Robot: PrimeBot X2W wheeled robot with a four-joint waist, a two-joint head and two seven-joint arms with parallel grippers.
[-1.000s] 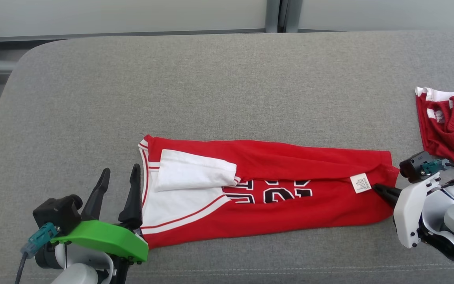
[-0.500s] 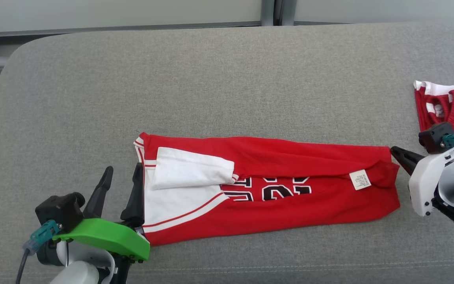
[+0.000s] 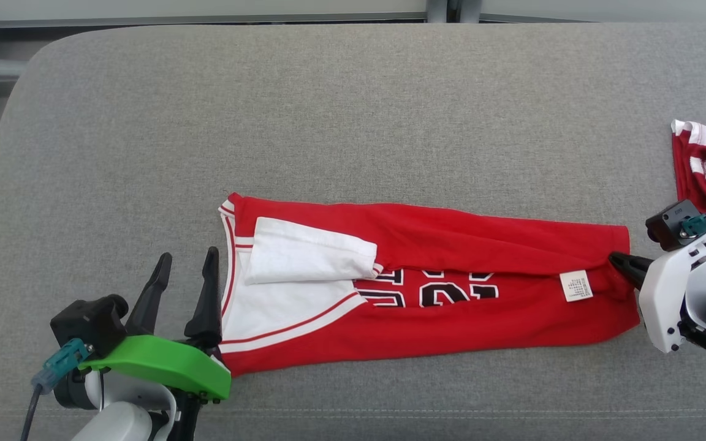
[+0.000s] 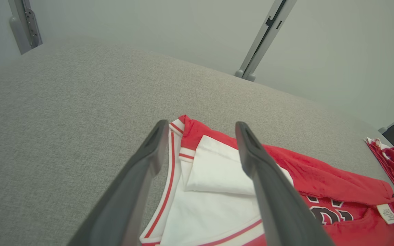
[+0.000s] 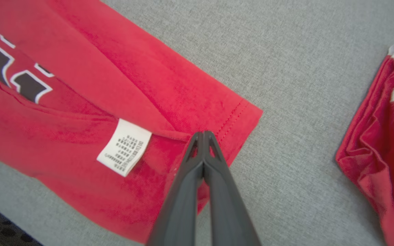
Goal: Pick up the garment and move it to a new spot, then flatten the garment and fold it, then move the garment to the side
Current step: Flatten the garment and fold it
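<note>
Garment (image 3: 426, 288): red-and-white basketball jersey, folded long, flat on grey fabric tabletop (image 3: 328, 122), near middle.
Left tool (image 3: 188, 255): spread wide, empty, tabletop's near left.
Right tool (image 5: 204, 134): pressed together, tip at red hem, tabletop's near right.

Garment (image 3: 488, 318): red cloth, matt, soft, a bit fuzzy; white part smoother. Label (image 3: 576, 286): white tag, cloth-like, matt. Cushion (image 3: 328, 122): grey woven fabric, coarse, matt. Left gripper (image 3: 187, 254) fingers: dark matt plastic. Green cover (image 3: 157, 367): smooth plastic w/ sl. sheen.
</note>
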